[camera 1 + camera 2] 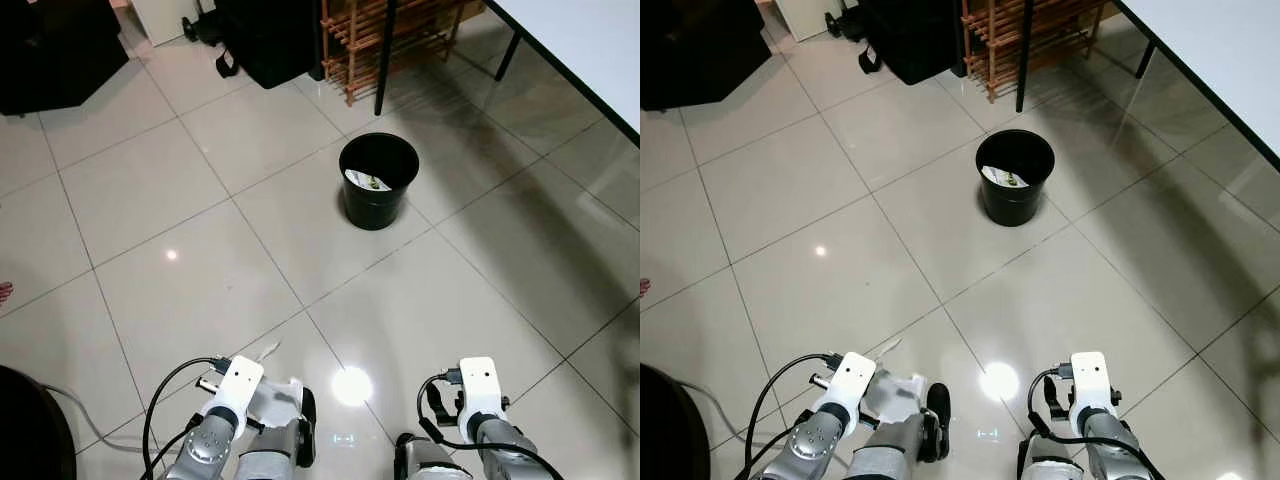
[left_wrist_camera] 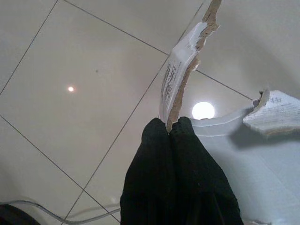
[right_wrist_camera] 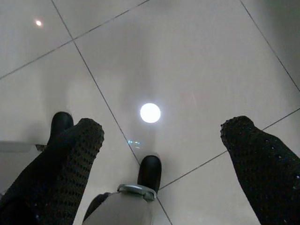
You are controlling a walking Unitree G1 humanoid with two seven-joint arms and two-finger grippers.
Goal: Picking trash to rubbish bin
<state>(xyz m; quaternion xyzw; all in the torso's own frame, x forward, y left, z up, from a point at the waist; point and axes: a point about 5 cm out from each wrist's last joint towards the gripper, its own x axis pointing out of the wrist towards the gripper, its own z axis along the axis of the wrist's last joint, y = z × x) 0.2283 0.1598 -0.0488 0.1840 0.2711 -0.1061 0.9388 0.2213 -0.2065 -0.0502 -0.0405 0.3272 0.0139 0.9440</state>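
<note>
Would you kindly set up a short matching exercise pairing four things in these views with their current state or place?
Things:
1. left gripper
2. right gripper
3. rubbish bin
4. wooden rack

States or places:
A. fingers spread apart above bare floor tiles
B. standing on the floor ahead, some litter inside
C. shut on a torn paper scrap
D. beside the table leg, behind the bin

Pairs: 1-C, 2-A, 3-B, 4-D

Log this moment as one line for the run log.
left gripper: shut on torn card | right gripper: open, empty | bin: ahead on floor, trash inside | step: carry card to bin
</note>
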